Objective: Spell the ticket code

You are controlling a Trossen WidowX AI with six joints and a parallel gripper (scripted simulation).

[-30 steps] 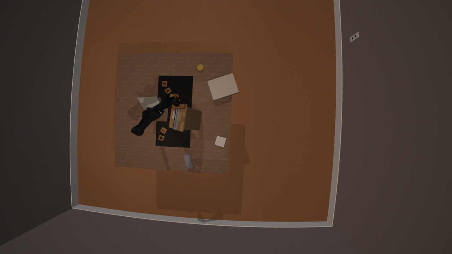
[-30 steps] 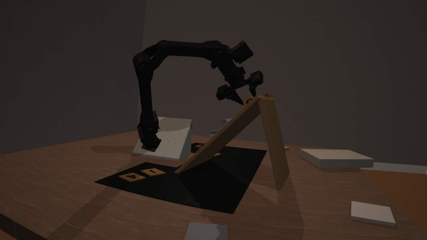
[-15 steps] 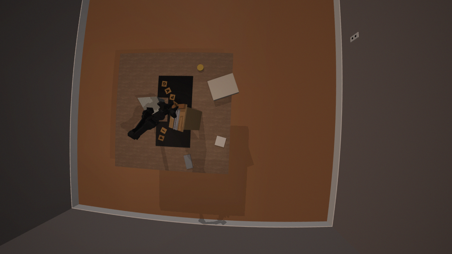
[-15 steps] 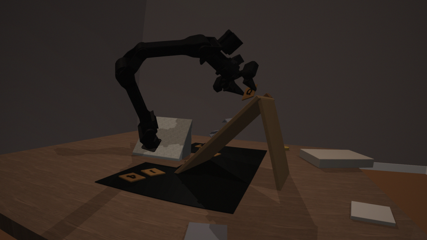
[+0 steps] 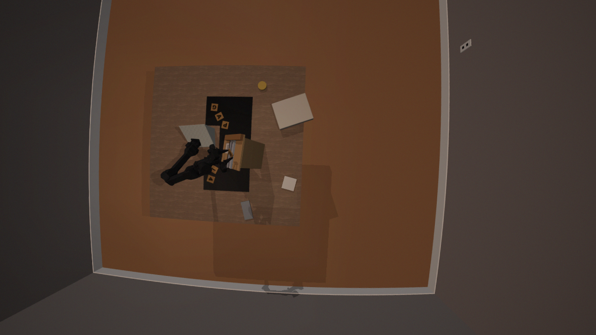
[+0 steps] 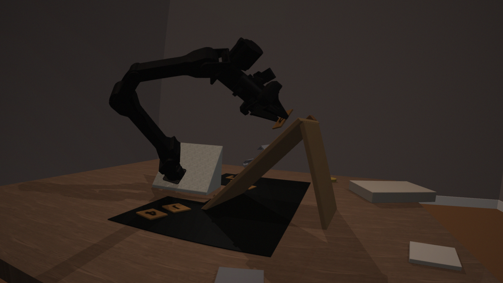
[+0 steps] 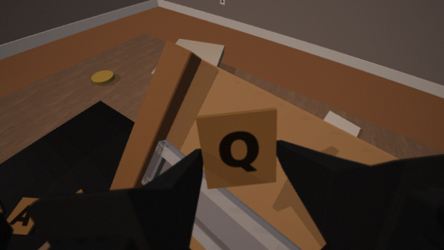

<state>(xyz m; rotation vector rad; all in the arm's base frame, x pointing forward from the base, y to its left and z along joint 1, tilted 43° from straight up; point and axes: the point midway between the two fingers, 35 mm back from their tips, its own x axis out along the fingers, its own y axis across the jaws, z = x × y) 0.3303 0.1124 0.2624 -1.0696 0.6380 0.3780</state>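
Note:
My gripper is shut on the Q tile, gripping its side edges. The Q looks upright in the wrist view. It hangs above the sloping face of the wooden board, apart from the grey rail. The G tile, A tile and P tile lie on one side of the board. Two more tiles, one nearer the board and one farther out, lie on the other. The ticket's print is unreadable.
A black mat lies under the board. A pale wedge stands beside the arm base. A white box, white square, grey block and yellow disc are on the counter.

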